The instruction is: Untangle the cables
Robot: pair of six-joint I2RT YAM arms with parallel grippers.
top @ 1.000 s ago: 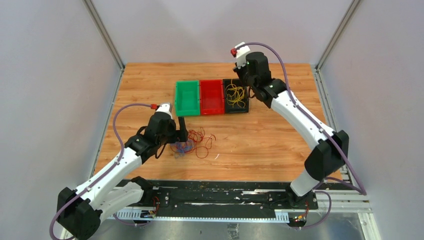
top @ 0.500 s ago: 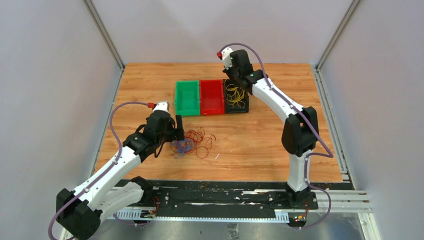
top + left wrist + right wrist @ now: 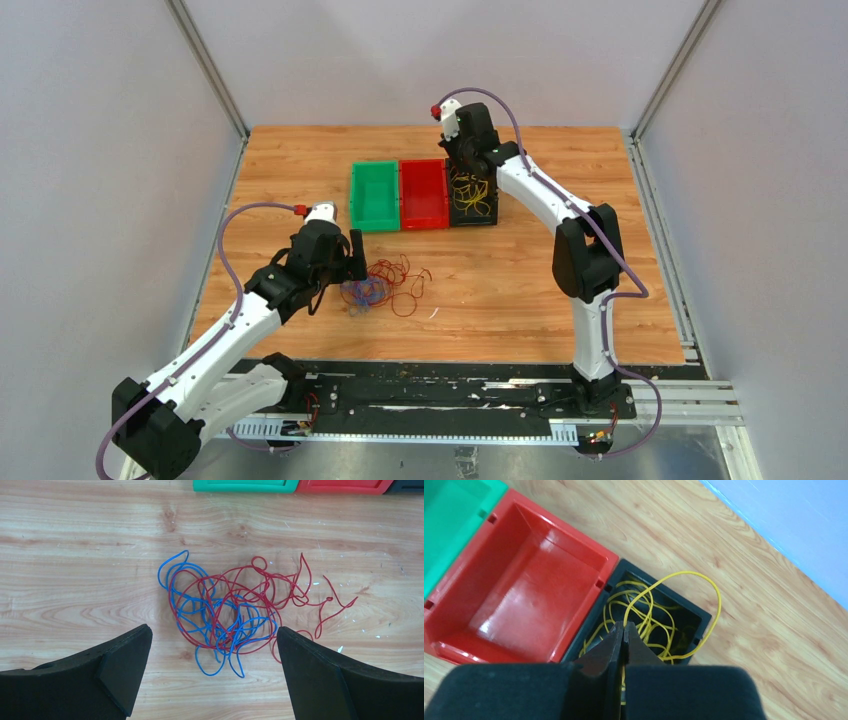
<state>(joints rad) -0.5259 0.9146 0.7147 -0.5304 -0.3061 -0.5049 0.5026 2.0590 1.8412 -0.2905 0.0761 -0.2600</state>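
Note:
A tangle of red and blue cables (image 3: 225, 615) (image 3: 385, 285) lies on the wooden table (image 3: 520, 280), in front of the left arm. My left gripper (image 3: 212, 630) hovers over the near side of it, wide open, with nothing between its fingers; in the top view the left gripper (image 3: 355, 262) sits just left of the tangle. Yellow cables (image 3: 696, 575) fill the black bin (image 3: 704, 615), one loop hanging over its rim. My right gripper (image 3: 624, 625) is above that bin (image 3: 493, 205), shut on a yellow strand that rises from its tips.
An empty red bin (image 3: 423, 195) and an empty green bin (image 3: 374, 197) stand in a row left of the black one at the back centre. Grey walls enclose the table on three sides. The right arm's elbow (image 3: 585, 250) stands folded over the table's right half.
The right arm has swung left and folded its elbow inward, bringing its gripper down over the black bin. The left gripper has barely moved over the red and blue tangle.

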